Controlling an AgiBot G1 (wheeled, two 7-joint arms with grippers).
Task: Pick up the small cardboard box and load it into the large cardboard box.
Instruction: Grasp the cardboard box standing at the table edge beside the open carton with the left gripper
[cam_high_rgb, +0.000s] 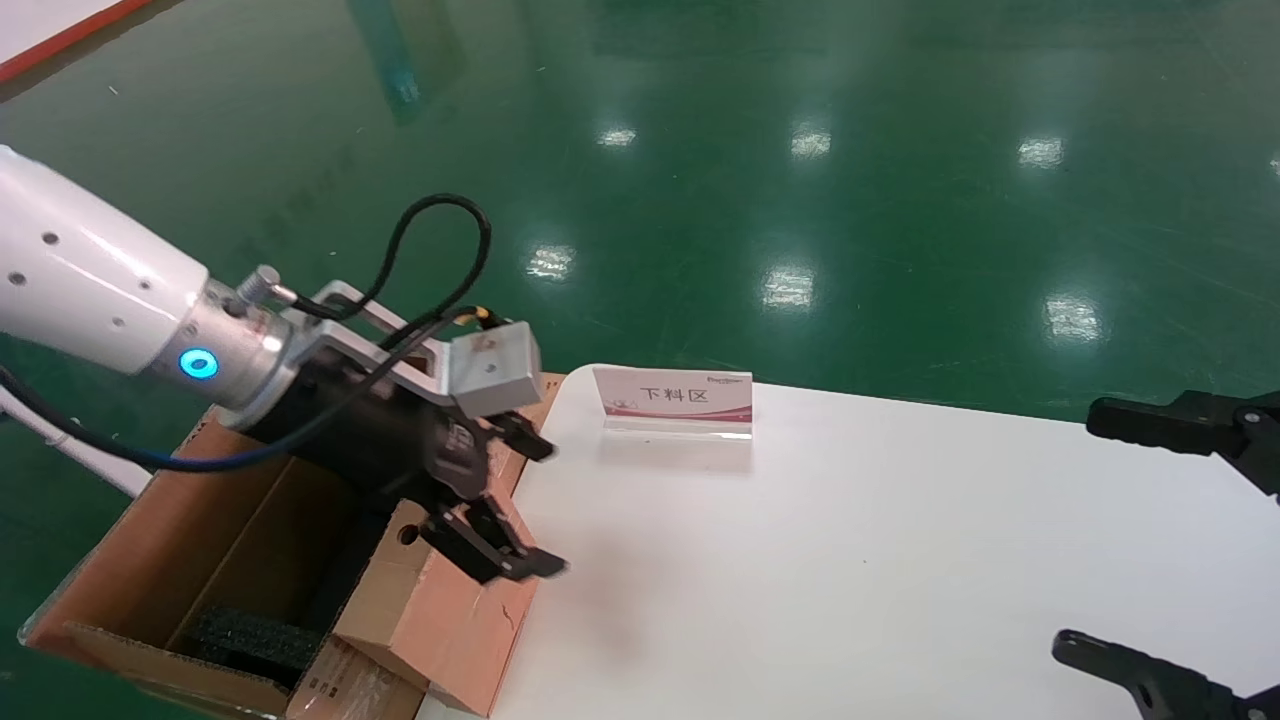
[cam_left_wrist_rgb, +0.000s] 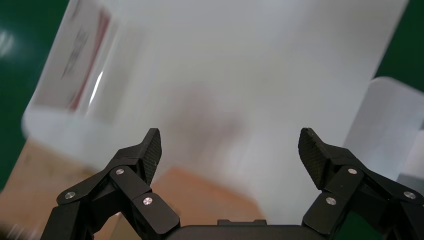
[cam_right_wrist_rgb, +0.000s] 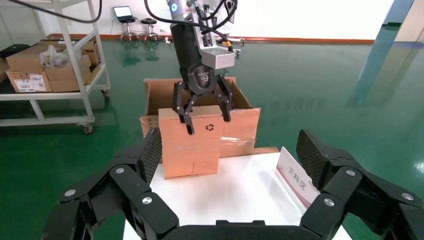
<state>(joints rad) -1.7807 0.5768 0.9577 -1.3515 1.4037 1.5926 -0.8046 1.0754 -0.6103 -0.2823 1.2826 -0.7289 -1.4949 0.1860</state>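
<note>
A white robot arm reaches in from the left, its black left hand (cam_high_rgb: 520, 505) hovering over the left edge of a white rounded table (cam_high_rgb: 850, 560). The hand's fingers are spread wide apart and hold nothing. Directly beneath it is the small cardboard box (cam_high_rgb: 445, 610), a flat, slim brown cardboard box with a round hole near its upper edge and a small black recycling symbol on its face. It stands upright on one narrow edge at the table's left rim, leaning against or just beside the side of the large cardboard box (cam_high_rgb: 190, 540), a big open brown corrugated carton sitting to the left of the table with a black foam pad (cam_high_rgb: 255, 635) visible inside; whether the two boxes touch cannot be told. From the right wrist view, the left hand's open fingers are both in front of the slim box, on its table side, apparently not pressing it. The right hand (cam_high_rgb: 1160, 545), also black, waits at the far right of the table with its fingers wide open and empty. A small white and red label stand with Chinese characters (cam_high_rgb: 675, 398) sits at the far edge of the table. The step in hand appears to be the grasp: the slim box is not yet gripped or loaded. The next move likely calls for repositioning and closing the left fingers firmly on the box's top edge, then lifting it clear and carrying it left over the carton's opening.
</note>
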